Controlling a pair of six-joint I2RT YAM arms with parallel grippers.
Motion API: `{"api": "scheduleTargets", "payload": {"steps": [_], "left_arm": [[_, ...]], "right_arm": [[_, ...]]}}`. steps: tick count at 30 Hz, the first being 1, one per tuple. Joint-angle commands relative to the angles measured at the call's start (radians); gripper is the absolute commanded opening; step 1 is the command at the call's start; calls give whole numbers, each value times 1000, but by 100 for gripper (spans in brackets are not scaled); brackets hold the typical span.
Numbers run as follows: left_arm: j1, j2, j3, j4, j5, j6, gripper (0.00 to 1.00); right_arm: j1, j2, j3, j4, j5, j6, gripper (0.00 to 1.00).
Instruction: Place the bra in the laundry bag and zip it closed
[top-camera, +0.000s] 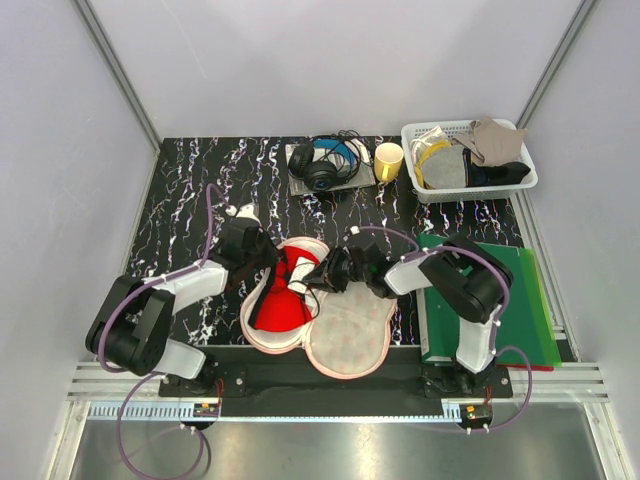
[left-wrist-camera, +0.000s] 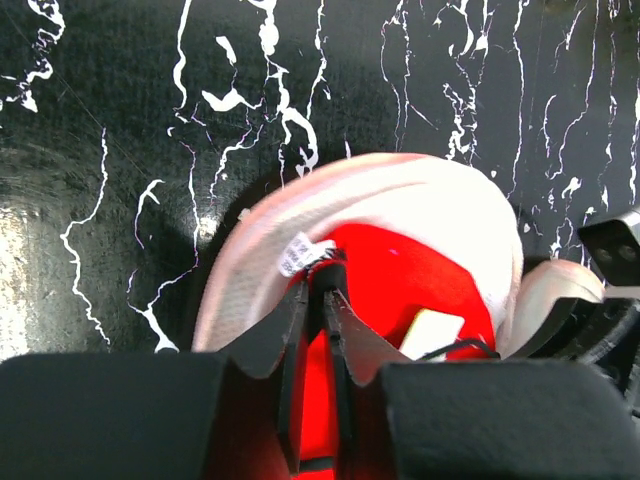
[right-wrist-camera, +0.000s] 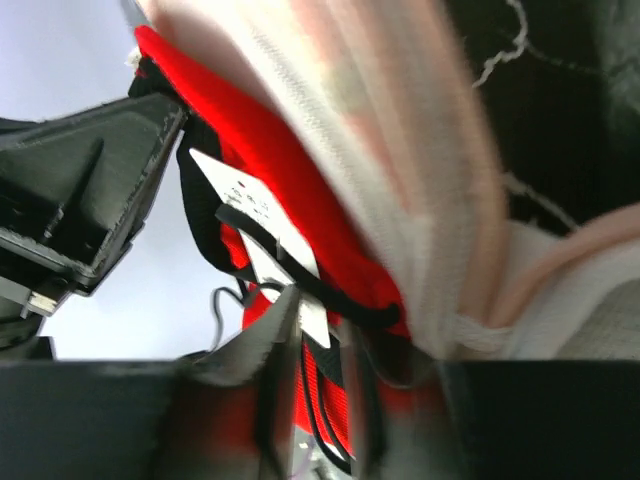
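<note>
The peach-pink laundry bag (top-camera: 350, 340) lies open on the black marbled table between the arms. The red bra (top-camera: 285, 290) sits in its left lobe. My left gripper (top-camera: 278, 262) is at that lobe's far rim. In the left wrist view it (left-wrist-camera: 325, 285) is shut on the bra's (left-wrist-camera: 420, 280) black-trimmed edge, just inside the bag's pale wall (left-wrist-camera: 400, 195). My right gripper (top-camera: 318, 278) reaches in from the right. Its view is blurred: its jaws (right-wrist-camera: 325, 330) stand slightly apart, with the bra's (right-wrist-camera: 270, 160) black strap and white label lying between them, beside the bag's rim (right-wrist-camera: 400, 130).
Black headphones (top-camera: 325, 165) and a yellow cup (top-camera: 388, 160) stand at the back. A white basket (top-camera: 480, 188) of cloths is at the back right. Green flat boards (top-camera: 510, 300) lie under the right arm.
</note>
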Motion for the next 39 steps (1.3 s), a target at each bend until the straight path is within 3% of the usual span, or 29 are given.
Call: {"api": "scheduleTargets", "payload": {"steps": [1,9,11,16,23,26,28,31,35,39], "left_arm": [[-6,-30,10,21,12,28,16],[-9,-70,30,-16,35,51,24],[-15,-71,39,-20,56,60,25],[-41,-21,62,-11,112,68,25],[-56,-2,73,-25,107,93,26],[-55,-39,88,-91,20,97,36],[-56,-83,91,-134,-35,96,47],[-56,-154,87,-180,-100,86,53],[-58,-261,67,-233,-131,80,54],[-125,-422,18,-235,-117,47,47]], "right_arm": [[15,-150,55,-301,71,-196,39],[17,-450,71,-706,173,-406,79],[15,-503,63,-852,234,-434,99],[14,-658,-10,-1009,383,-363,100],[11,-730,-154,-1035,439,-226,99],[6,-718,-187,-1047,450,-189,100],[6,-715,-187,-1061,454,-195,98],[6,-726,-155,-1145,506,-208,93],[6,-778,-179,-1219,540,-158,88],[8,-788,-190,-1245,525,-162,86]]}}
